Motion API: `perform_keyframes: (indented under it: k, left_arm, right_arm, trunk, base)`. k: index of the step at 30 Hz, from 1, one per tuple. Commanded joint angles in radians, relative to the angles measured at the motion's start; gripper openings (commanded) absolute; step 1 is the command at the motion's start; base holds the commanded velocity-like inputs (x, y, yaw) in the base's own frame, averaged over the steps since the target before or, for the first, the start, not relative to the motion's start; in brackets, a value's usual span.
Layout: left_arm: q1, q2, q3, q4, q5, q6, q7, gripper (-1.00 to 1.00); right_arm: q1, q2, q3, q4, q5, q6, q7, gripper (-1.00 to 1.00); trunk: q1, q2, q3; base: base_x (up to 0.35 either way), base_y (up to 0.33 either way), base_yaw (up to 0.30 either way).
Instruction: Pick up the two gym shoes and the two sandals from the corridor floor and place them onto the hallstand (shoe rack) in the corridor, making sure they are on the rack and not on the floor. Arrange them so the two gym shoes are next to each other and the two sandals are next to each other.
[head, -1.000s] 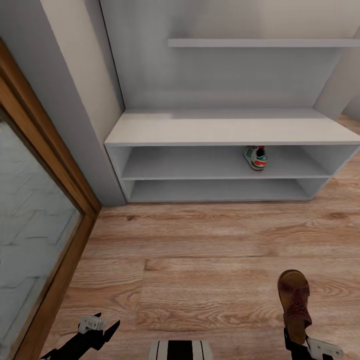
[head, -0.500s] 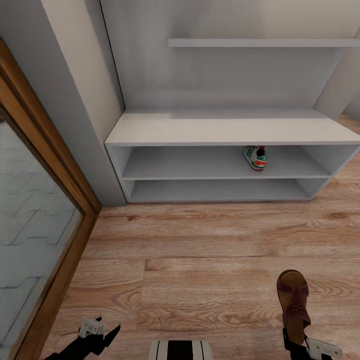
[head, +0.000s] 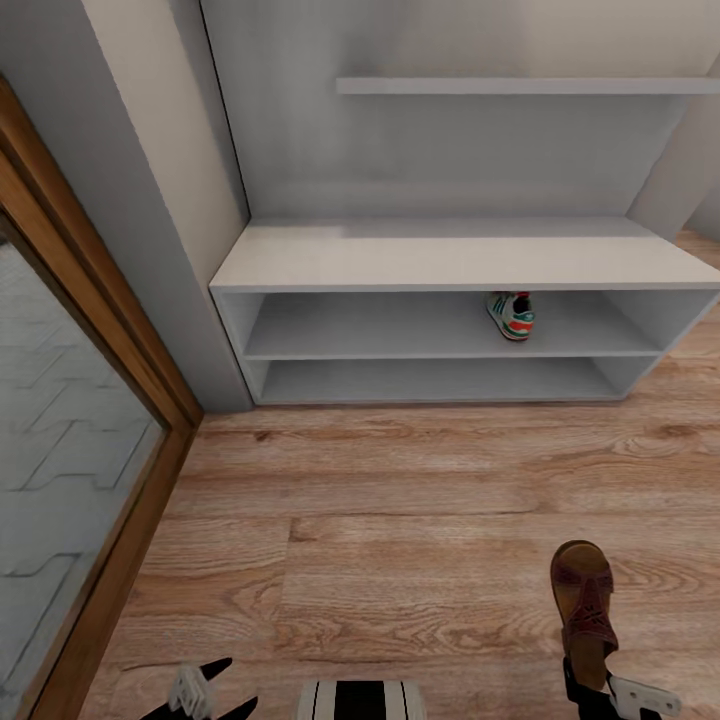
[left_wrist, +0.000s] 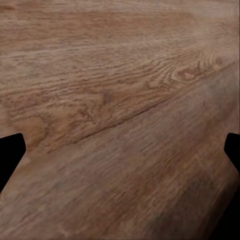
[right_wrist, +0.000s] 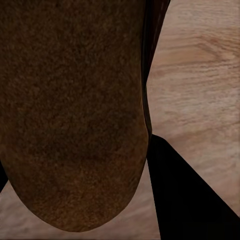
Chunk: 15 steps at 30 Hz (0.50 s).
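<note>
A brown sandal hangs low over the corridor floor at the lower right, with my right gripper shut on its heel end. The right wrist view has the sandal's brown footbed up close, with one dark finger beside it. One gym shoe, white with green and red-orange, lies on the upper low shelf of the hallstand, right of middle. My left gripper is low at the bottom left, open and holding nothing, and its wrist view looks onto bare planks. The other shoe and sandal are out of view.
A wood-framed glass panel runs along the left side. A grey wall post stands beside the hallstand's left end. A wall shelf hangs above the bench top. Open floor lies between me and the hallstand.
My left gripper has sunk toward the bottom edge of the head view. The held sandal has shifted slightly left and down. The hallstand and the shoe on it have not moved.
</note>
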Motion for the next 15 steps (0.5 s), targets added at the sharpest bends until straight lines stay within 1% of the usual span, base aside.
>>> perform_keyframes:
  k: [1,3,7,9,10,11,12,13,14,15]
  left_arm:
    - [-0.001,0.0,0.007,0.001,0.001,-0.003,-0.01,1.0]
    - [0.0,0.001,0.019,0.003,0.001,-0.003,-0.018,1.0]
    - [0.005,0.006,0.07,0.007,0.001,-0.002,-0.022,1.0]
    - [0.012,0.012,0.137,0.008,0.001,-0.003,-0.022,1.0]
    - [0.013,0.013,0.155,0.008,0.001,-0.003,-0.023,1.0]
    - [0.015,0.015,0.19,0.007,-0.001,-0.004,-0.023,1.0]
    - [0.016,0.015,0.206,0.007,-0.002,-0.004,-0.023,1.0]
    - [0.017,0.017,0.232,0.007,-0.004,-0.004,-0.024,1.0]
    - [0.018,0.017,0.241,0.007,-0.004,-0.004,-0.024,1.0]
    - [0.018,0.019,0.254,0.007,-0.006,-0.004,-0.024,1.0]
  right_arm:
    - [-0.001,0.001,-0.008,0.001,0.005,-0.002,0.006,-1.0]
    - [-0.001,0.003,-0.004,0.001,0.005,0.002,0.005,-1.0]
    - [-0.001,0.02,0.014,-0.006,0.005,0.05,0.005,-1.0]
    - [-0.001,0.038,0.031,-0.03,0.005,0.135,0.004,-1.0]
    - [-0.001,0.042,0.036,-0.042,0.005,0.161,0.004,-1.0]
    - [-0.002,0.048,0.043,-0.07,0.005,0.217,0.004,-1.0]
    - [-0.002,0.05,0.047,-0.086,0.005,0.247,0.004,-1.0]
    - [-0.002,0.054,0.053,-0.122,0.005,0.309,0.004,-1.0]
    - [-0.002,0.055,0.055,-0.141,0.004,0.341,0.003,-1.0]
    - [-0.002,0.057,0.058,-0.18,0.004,0.408,0.003,-1.0]
  trunk:
    - [0.0,0.0,-0.001]
    - [0.0,0.0,-0.001]
    - [0.0,0.0,-0.001]
    - [0.0,0.0,-0.001]
    - [0.0,0.0,-0.001]
    - [0.0,0.0,-0.001]
    - [0.0,0.0,-0.001]
    - [0.0,0.0,-0.001]
    - [0.0,0.0,-0.001]
    - [0.0,0.0,-0.001]
  base:
    - [0.0,0.0,0.0]
    - [0.0,0.0,0.0]
    - [0.0,0.0,0.0]
    - [0.0,0.0,0.0]
    - [0.0,0.0,0.0]
    - [0.0,0.0,0.0]
    - [0.0,0.0,0.0]
    - [0.0,0.0,0.0]
    - [0.0,0.0,0.0]
    - [0.0,0.0,0.0]
